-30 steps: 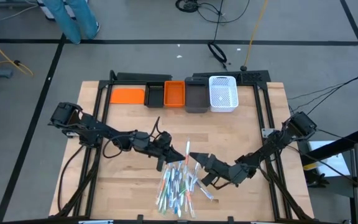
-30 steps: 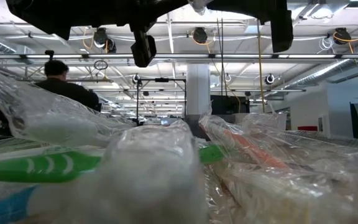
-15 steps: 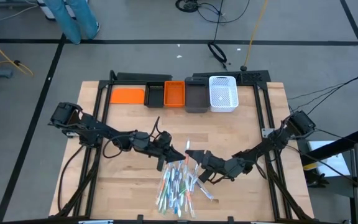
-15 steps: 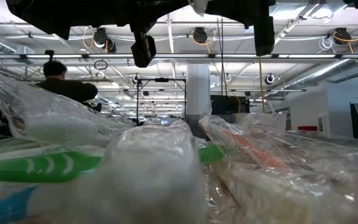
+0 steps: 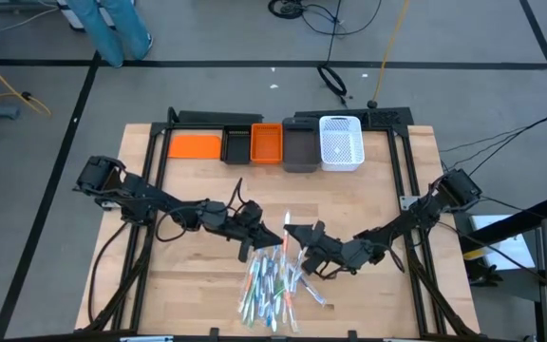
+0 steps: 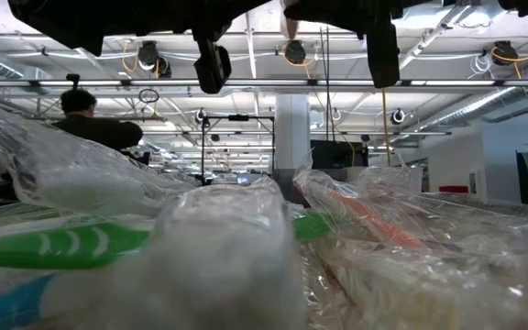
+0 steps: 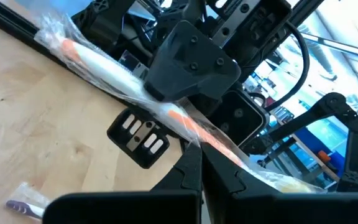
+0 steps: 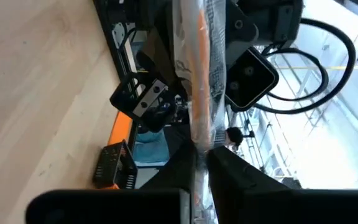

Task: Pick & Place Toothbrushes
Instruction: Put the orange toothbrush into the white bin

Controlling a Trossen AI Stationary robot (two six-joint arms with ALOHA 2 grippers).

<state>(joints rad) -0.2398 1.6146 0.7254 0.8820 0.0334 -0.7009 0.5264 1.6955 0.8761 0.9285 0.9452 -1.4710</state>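
One wrapped toothbrush (image 5: 287, 225), orange and white inside clear film, hangs in the air over the middle of the table. Both grippers are shut on it. My left gripper (image 5: 274, 233) comes from the table's left and my right gripper (image 5: 301, 240) from the right. The two meet over the far end of a pile of several wrapped toothbrushes (image 5: 272, 283), blue, green and white, lying on the wood. In the low view the pile fills the foreground, with a green toothbrush (image 6: 71, 246) in front. My left gripper pinches the wrapped toothbrush between its two fingers near the orange stretch of its handle (image 7: 188, 127). The fingers lie across it. It runs slanting past the fingertips, clear of the table. My right gripper pinches the same toothbrush through its clear wrapper (image 8: 199, 134), between its two fingers. The toothbrush stretches away from the fingertips toward my left gripper, lifted clear of the wood.
Along the far edge stand an orange lid (image 5: 195, 145), a black bin (image 5: 237, 144), an orange bin (image 5: 267, 144), a grey bin (image 5: 299, 150) and a white basket (image 5: 341, 142). Bare wood lies left and right of the pile. A person stands beyond the table's far left corner (image 5: 112, 28).
My right gripper has moved toward the table's left edge, up to the toothbrush that my left gripper holds in the air, and has taken hold of it. My left gripper and the toothbrush have kept their place.
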